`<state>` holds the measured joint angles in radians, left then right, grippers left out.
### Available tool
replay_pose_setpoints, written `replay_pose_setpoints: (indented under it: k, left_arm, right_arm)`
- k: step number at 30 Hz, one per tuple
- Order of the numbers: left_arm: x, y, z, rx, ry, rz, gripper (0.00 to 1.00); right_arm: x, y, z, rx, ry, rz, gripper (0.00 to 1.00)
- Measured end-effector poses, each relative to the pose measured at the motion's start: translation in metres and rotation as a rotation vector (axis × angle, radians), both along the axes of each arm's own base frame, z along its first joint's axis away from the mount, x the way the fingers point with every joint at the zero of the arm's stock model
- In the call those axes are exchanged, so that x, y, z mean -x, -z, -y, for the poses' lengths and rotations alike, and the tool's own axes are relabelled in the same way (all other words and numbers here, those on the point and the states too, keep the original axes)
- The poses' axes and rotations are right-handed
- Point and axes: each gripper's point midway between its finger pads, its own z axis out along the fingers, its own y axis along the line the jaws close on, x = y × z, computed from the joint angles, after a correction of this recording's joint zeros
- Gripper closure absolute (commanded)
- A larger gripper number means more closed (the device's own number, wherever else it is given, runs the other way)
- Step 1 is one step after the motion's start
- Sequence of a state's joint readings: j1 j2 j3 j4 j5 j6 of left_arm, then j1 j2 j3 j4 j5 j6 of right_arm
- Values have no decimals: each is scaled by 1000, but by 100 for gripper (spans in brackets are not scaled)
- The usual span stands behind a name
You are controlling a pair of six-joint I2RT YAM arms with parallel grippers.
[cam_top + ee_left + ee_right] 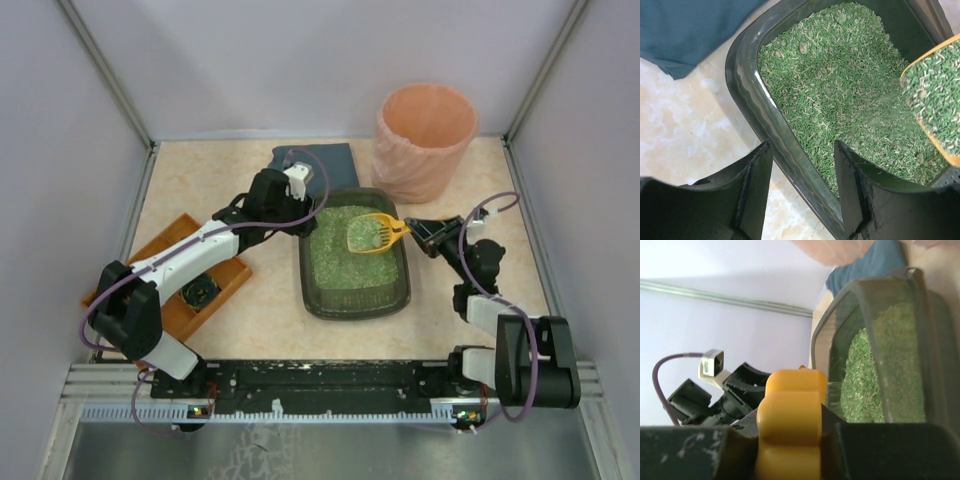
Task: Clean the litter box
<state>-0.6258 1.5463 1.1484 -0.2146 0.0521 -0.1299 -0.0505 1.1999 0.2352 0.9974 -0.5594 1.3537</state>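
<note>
Seen from above, a pale marbled table stood inside a white-walled enclosure. The litter box, a dark grey-green tray with rounded corners, sat at the centre of the frame, filled with green granular litter.

The left end effector was at the box's left wall, near its upper left corner. In the left wrist view this end effector was open. Its two dark fingers straddled the box's rim, one outside and one over the litter, with a visible gap on the inner side.

The right end effector reached in from the right of the frame and was closed on the handle of a yellow scoop. The scoop's head lay over the upper right part of the box and was loaded with green granules. In the left wrist view the loaded scoop appeared at the right edge. In the right wrist view its rounded yellow handle was clamped between the dark fingers, with the litter box beyond it.

A tall peach-coloured round bin stood at the upper right, right by the box's upper right corner. A blue-grey cloth lay just behind the box's far edge. An orange-brown wooden tray sat at the left, partly under the left arm, holding a dark round object.
</note>
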Motion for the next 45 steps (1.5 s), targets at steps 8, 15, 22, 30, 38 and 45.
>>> replay_pose_setpoints:
  k: [8,15,22,30,38,45]
  left_arm:
    - [1,-4,-1,11,0,16,38]
    - [1,-4,-2,11,-4,20,35]
    - [0,-6,-2,13,-6,26,35]
    - [1,-5,-2,14,-6,26,35]
    - [1,-4,-3,13,-6,26,36]
    - [1,-4,-2,15,-6,28,37]
  right_arm:
    - [1,-1,-2,-25,-15,2,100]
    - [1,6,-6,-49,-40,-20,100]
    - [1,5,-11,-62,-69,-17,100]
    - [1,-1,-28,-26,-130,11,100]
    - [-2,12,-29,-43,-120,-26,100]
    - [2,18,-41,-50,-160,-31,100]
